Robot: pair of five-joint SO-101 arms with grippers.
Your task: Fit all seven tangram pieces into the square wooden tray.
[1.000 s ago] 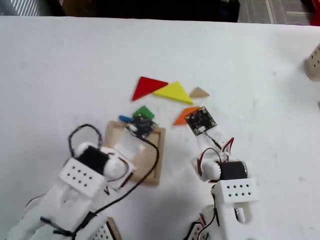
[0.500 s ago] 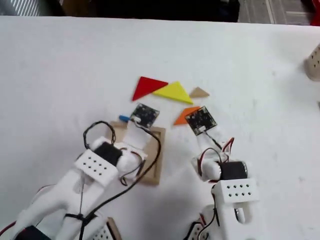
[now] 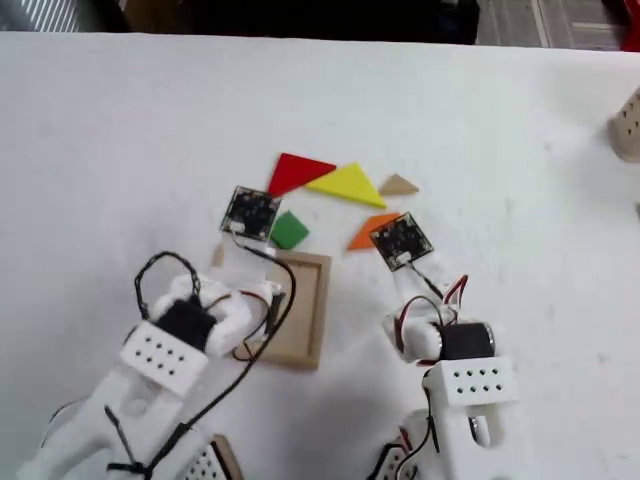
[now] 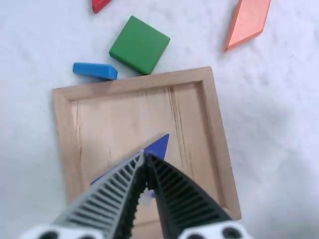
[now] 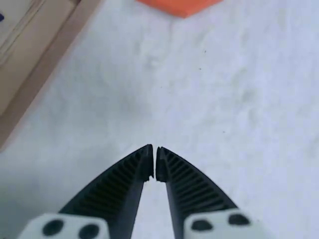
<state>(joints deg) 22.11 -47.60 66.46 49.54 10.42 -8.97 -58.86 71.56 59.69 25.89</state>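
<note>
The square wooden tray (image 4: 62, 134) lies under my left gripper (image 4: 146, 158), whose fingers are shut above a blue triangle (image 4: 158, 145) lying inside it. Just beyond the tray's far edge sit a green square (image 4: 139, 45) and a small blue piece (image 4: 94, 70). From above, the tray (image 3: 308, 325) lies between the two arms, with the green square (image 3: 289, 229) beside the left arm's camera board (image 3: 250, 212). My right gripper (image 5: 153, 162) is shut over bare table, the orange parallelogram (image 5: 179, 6) ahead of it and the tray's rim (image 5: 40, 64) to one side.
A red triangle (image 3: 297, 172), a yellow triangle (image 3: 348, 184) and a small tan triangle (image 3: 398, 185) lie in a row beyond the tray. The orange parallelogram (image 3: 368, 231) lies next to the right arm's camera board (image 3: 400, 240). White table stretches wide on every side.
The left arm's wrist swung left and away from the tray's far edge, uncovering the green square and covering the small blue piece. The right arm has kept still.
</note>
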